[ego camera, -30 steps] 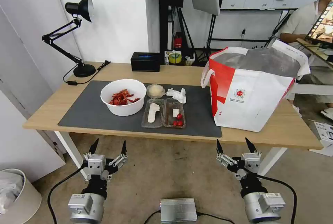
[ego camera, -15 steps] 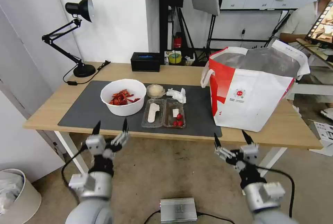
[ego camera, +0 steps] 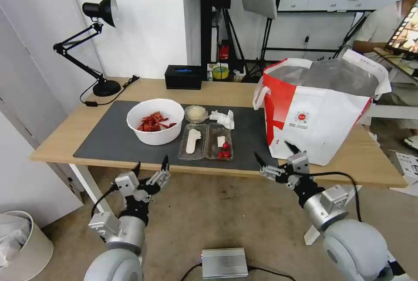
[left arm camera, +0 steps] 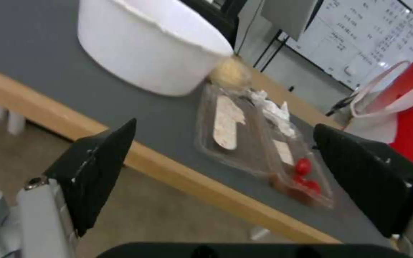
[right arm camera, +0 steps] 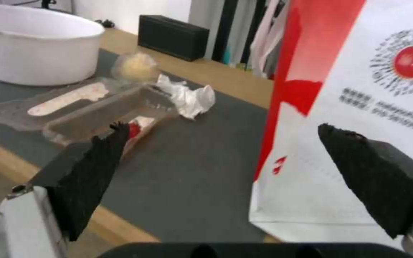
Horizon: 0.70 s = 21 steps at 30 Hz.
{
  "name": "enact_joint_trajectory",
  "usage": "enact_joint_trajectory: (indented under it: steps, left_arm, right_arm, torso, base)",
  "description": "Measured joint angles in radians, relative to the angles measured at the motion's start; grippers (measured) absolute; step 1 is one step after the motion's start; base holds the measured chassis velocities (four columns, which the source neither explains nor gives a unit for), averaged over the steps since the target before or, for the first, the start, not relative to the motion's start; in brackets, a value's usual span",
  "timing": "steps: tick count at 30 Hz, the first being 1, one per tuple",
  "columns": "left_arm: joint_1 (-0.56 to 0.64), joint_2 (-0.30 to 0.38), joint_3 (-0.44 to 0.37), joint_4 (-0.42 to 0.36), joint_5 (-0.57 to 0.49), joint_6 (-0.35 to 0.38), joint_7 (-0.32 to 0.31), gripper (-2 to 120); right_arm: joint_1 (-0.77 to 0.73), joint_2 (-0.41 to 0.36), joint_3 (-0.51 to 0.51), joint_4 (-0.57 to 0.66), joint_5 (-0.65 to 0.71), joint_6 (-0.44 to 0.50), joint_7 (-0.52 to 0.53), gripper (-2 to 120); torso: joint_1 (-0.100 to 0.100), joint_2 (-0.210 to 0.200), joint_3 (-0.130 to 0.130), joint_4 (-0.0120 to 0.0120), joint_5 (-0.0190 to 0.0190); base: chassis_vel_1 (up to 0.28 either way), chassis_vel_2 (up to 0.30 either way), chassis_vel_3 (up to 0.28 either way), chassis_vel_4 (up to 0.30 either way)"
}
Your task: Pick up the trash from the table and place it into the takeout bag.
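On the dark grey mat [ego camera: 109,141] of the light-wood table [ego camera: 65,130], the trash is being shown in one loose cluster. The white round bowl [ego camera: 155,121] with red shell scraps is standing toward the robot's left, and the clear hinged tray [ego camera: 205,142] is lying open just beside it, a pale flat piece being held in one half and small red bits in the other. Just behind the tray, the small clear tub [ego camera: 195,113] and the white tissue wad [ego camera: 222,118] are being seen side by side. The takeout bag [ego camera: 318,111] is standing upright on the table toward the robot's right, partly on the mat's end — its mouth is gaping and the foil lining is being exposed. A black rectangular box [ego camera: 183,76] and a black desk lamp [ego camera: 93,45] are placed along the far edge.

The left gripper [ego camera: 151,168] is being held in the air at the near table edge, in front of the bowl, with its fingers spread apart and nothing between them. The right gripper [ego camera: 273,154] is being held at the near edge too — between the tray and the bag's front face — with its fingers likewise wide apart and empty.
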Motion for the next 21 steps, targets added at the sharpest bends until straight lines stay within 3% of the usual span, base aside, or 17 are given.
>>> enact_joint_trajectory:
  steps: [14,20,21]
  left_arm:
    - [-0.059,-0.002,0.038,0.038,-0.091,0.023,-0.045,100]
    - [-0.101,-0.007,0.089,0.053,-0.26,0.042,-0.112,100]
    - [-0.115,-0.012,0.098,0.053,-0.328,0.054,-0.14,100]
  right_arm:
    - [0.009,0.023,-0.013,-0.003,-0.002,-0.008,0.005,100]
    - [0.008,0.03,-0.02,-0.003,-0.024,-0.006,0.004,100]
    - [0.006,0.032,-0.022,-0.001,-0.028,-0.006,0.004,100]
  torso:
    - [0.0,0.0,0.0,0.0,-0.0003]
    - [0.0,0.0,0.0,0.0,-0.0003]
    - [0.0,0.0,0.0,-0.0001,-0.0003]
  base:
    - [0.0,0.0,0.0,0.0]
    - [0.0,0.0,0.0,0.0]
    - [0.0,0.0,0.0,0.0]
